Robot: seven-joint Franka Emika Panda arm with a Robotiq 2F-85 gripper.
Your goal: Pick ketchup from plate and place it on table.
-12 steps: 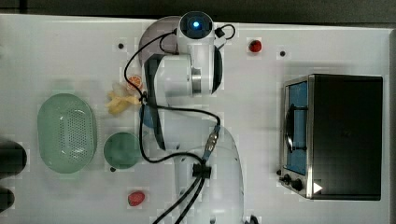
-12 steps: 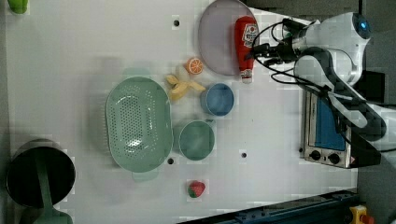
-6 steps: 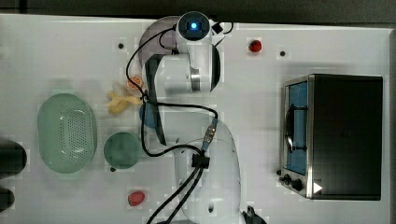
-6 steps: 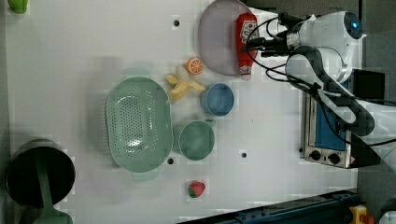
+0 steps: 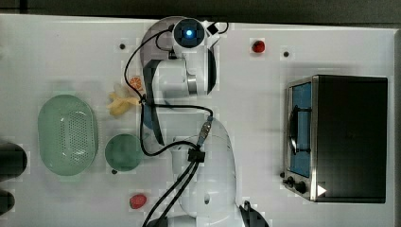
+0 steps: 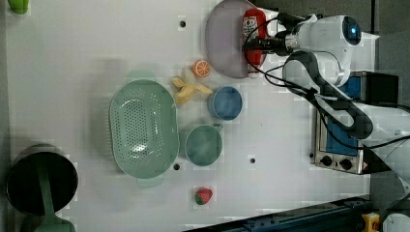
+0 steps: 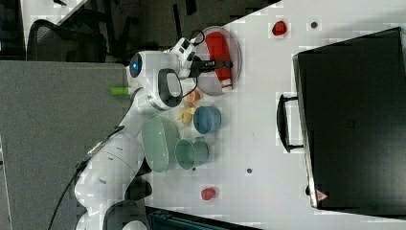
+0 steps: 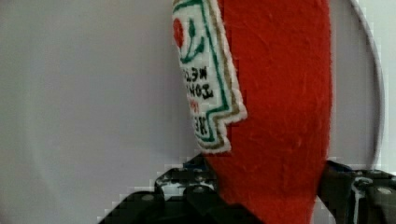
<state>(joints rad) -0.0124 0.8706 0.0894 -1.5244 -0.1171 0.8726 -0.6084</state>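
Note:
The red ketchup (image 6: 254,26) lies along one edge of the lilac-grey plate (image 6: 225,43) at the top of the left view, on the white table (image 6: 96,48). My gripper (image 6: 254,44) reaches across the bottle's middle. In the wrist view the ketchup (image 8: 275,93) stands between the two fingers (image 8: 187,184), which press on both of its sides, so the gripper (image 8: 266,196) is shut on it. The bottle still rests on the plate (image 8: 93,93). In the right view the gripper (image 7: 222,63) crosses the ketchup (image 7: 220,48) over the plate (image 7: 208,81).
Close to the plate lie an orange slice (image 6: 201,68), a banana piece (image 6: 188,90) and a blue bowl (image 6: 226,103). Farther off are a green bowl (image 6: 203,145), a green basket (image 6: 141,128) and a strawberry (image 6: 203,195). A toaster oven (image 5: 340,137) and a red ball (image 5: 258,46) sit on the top view's right.
The arm has moved over the plate and come down onto the ketchup. The jaws were wide apart and have closed in on the bottle's sides.

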